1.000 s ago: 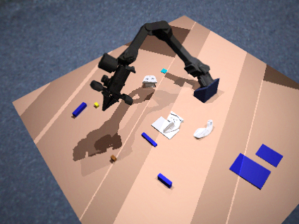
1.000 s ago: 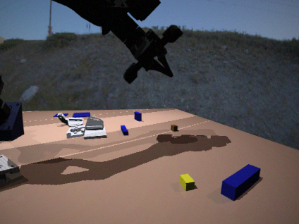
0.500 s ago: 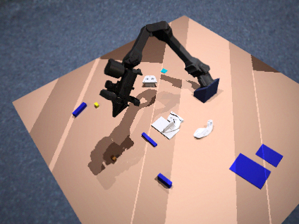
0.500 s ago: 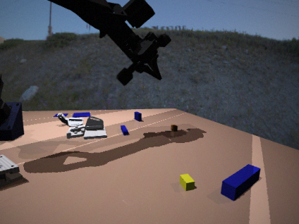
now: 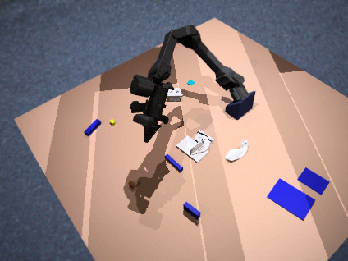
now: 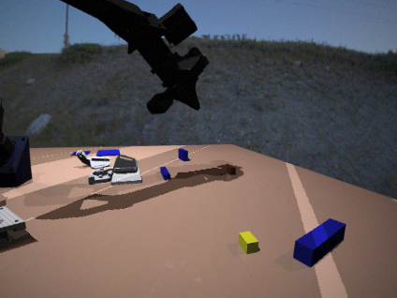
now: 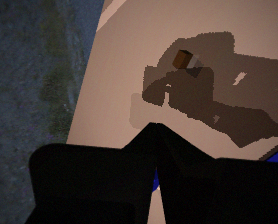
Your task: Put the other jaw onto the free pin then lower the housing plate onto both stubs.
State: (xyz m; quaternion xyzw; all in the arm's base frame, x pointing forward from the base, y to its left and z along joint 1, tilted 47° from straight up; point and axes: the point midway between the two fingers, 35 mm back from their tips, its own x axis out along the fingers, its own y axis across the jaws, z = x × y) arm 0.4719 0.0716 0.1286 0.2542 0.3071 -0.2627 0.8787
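The gripper is shut and empty, its fingertips together. It hangs high above the table, well away from the white parts. The white housing base lies near the table's middle, with one jaw on it; the pins cannot be made out. The loose white jaw lies apart from the base, on the table to its right in the top view. The white housing plate, with two holes, sits raised near the arm, away from the base.
A brown cube lies in the arm's shadow. Several blue bars, one beside a yellow block, lie around. Flat blue rectangles and a cyan patch also show.
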